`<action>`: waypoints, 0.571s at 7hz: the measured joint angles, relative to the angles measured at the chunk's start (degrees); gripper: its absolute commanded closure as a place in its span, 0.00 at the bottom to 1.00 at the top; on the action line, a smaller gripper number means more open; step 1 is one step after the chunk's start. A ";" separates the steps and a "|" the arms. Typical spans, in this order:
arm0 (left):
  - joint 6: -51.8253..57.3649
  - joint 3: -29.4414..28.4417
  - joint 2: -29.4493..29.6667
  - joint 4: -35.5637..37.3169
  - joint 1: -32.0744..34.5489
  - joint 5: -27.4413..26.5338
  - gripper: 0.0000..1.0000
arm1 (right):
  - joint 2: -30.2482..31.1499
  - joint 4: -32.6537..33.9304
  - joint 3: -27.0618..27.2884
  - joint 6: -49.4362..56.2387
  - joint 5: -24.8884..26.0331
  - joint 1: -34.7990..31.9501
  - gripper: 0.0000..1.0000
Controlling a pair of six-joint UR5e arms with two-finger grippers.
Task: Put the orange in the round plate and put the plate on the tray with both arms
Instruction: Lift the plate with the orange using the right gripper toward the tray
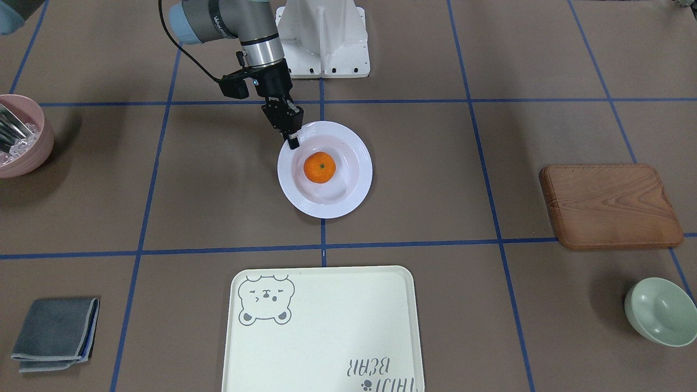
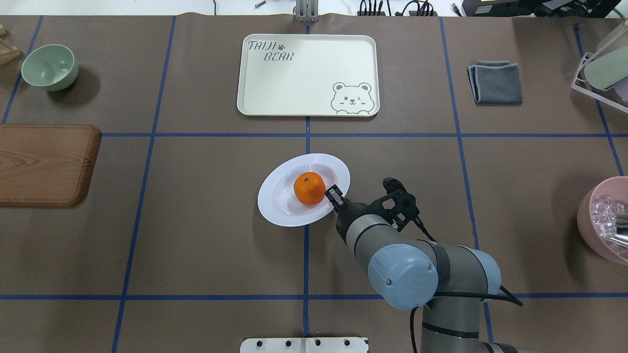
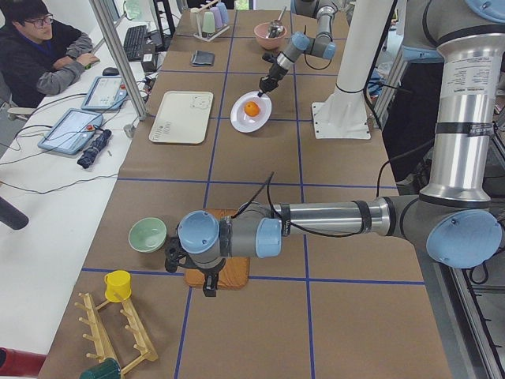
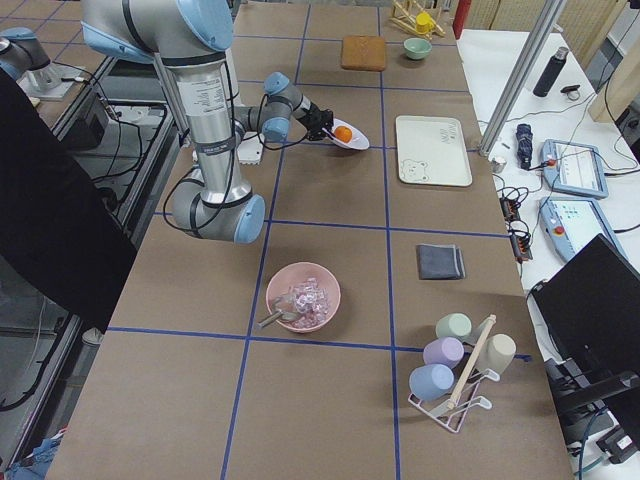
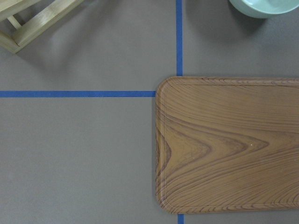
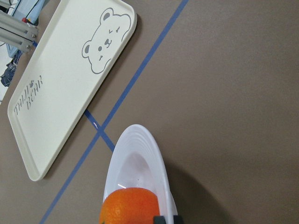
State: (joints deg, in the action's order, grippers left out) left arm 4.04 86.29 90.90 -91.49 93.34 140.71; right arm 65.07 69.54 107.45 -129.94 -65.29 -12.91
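The orange (image 1: 319, 167) (image 2: 309, 188) lies in the deep centre of the white round plate (image 1: 348, 201) (image 2: 274, 208). My right gripper (image 1: 294, 142) (image 2: 334, 194) is shut on the plate's rim on the robot's side, and the plate looks tipped up, with a shadow under it in the right wrist view. The cream tray (image 1: 321, 337) (image 2: 294, 83) (image 6: 60, 84) lies bare, further from the robot than the plate. My left gripper (image 3: 207, 284) shows only in the exterior left view, above the wooden board; I cannot tell whether it is open or shut.
A brown wooden board (image 1: 610, 206) (image 5: 229, 144) and a pale green bowl (image 1: 661, 311) are on the robot's left. A pink bowl (image 1: 19, 136) and a folded grey cloth (image 1: 54, 333) are on its right. A person (image 3: 47, 55) sits beyond the table.
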 measured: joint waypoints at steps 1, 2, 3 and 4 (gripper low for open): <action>0.00 0.01 0.03 0.00 0.00 0.00 0.01 | 0.00 -0.01 0.50 -1.26 1.00 0.00 1.00; 0.00 0.01 0.05 0.00 0.00 0.00 0.01 | 0.02 -0.02 0.72 -1.95 1.49 -0.01 1.00; 0.00 0.02 0.06 0.00 0.00 0.02 0.01 | 0.07 -0.01 0.77 -2.31 1.69 0.00 1.00; 0.00 0.01 0.06 0.00 0.00 0.06 0.01 | 0.11 -0.01 0.77 -2.59 1.82 -0.04 1.00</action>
State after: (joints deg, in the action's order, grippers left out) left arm 4.04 86.30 90.97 -91.49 93.34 140.77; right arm 65.18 69.52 108.23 -132.53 -63.47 -12.95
